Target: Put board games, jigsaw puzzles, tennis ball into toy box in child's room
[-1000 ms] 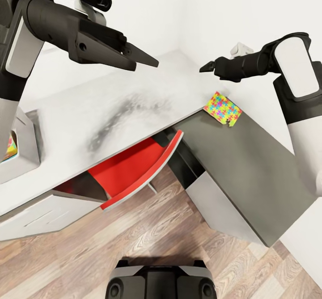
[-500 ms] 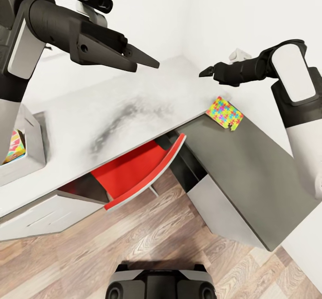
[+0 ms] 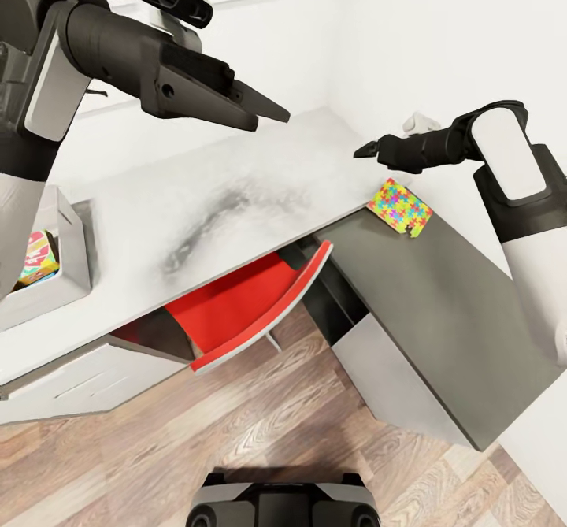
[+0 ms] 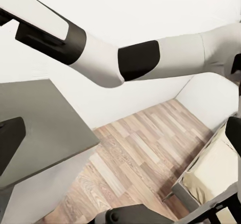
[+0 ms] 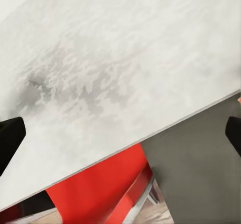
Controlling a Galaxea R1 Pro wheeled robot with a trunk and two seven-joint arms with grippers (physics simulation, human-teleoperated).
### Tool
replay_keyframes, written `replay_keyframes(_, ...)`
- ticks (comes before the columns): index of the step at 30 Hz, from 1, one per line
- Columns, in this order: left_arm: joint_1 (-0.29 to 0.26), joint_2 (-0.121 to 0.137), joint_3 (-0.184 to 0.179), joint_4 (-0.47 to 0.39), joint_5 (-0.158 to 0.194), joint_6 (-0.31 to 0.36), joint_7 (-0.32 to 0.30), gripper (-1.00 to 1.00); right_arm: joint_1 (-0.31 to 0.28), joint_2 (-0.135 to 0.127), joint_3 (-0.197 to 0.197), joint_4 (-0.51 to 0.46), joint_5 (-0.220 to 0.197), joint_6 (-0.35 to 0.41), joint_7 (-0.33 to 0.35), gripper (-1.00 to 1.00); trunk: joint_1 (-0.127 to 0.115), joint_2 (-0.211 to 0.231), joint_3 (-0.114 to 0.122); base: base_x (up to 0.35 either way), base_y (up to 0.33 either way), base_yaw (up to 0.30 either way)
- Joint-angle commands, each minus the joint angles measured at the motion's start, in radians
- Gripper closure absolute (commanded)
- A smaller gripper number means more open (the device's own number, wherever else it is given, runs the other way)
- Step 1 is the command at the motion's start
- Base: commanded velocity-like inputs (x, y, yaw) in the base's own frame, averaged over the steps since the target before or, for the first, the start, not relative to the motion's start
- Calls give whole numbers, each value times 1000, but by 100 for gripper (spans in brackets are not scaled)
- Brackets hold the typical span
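Head view: the whole picture has shifted since a second ago, so the camera moved; the toy box now shows more fully, a game box inside. One jigsaw puzzle lies on the dark cabinet just beside the pale surface, so it remains to be collected. Left hand and right hand hover empty. A red chair sits under the surface. Left wrist view: fingertips wide apart over wood floor, the bed nearby. Right wrist view: fingertips wide.
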State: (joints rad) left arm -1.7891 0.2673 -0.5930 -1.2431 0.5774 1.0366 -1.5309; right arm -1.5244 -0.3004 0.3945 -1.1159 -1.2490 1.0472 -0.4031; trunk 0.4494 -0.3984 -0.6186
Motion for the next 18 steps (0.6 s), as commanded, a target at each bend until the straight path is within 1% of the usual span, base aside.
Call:
replay_keyframes(1,-1,-7,-8,1,1,11,17,-100,8,-5,3,0,-11,0,-11,-100,1,-2,0,0,0,70)
replay_keyframes(5,0,-24,-25,6,2,11,58,-100,29,-11,3,0,-10,0,-11,-100,1,-2,7,0,0,70)
replay_keyframes(6,0,-34,-33,11,2,11,78,-100,37,-13,3,-1,-9,0,-11,-100,1,-2,9,0,0,71)
replay_keyframes(10,0,-54,-48,29,2,11,122,-100,47,-15,3,-2,-8,0,-12,-100,1,-2,15,0,0,71)
replay_keyframes(11,0,-60,-54,45,2,11,146,-100,50,-15,3,-2,-7,0,-14,-100,1,-2,17,0,0,72)
replay_keyframes(16,0,-80,-63,106,2,11,201,-100,54,-15,4,-1,-9,0,-19,-100,1,-2,25,0,0,75)
replay_keyframes(18,0,-90,-66,145,2,11,229,-100,55,-15,4,2,-11,0,-19,-100,1,-2,29,0,0,82)
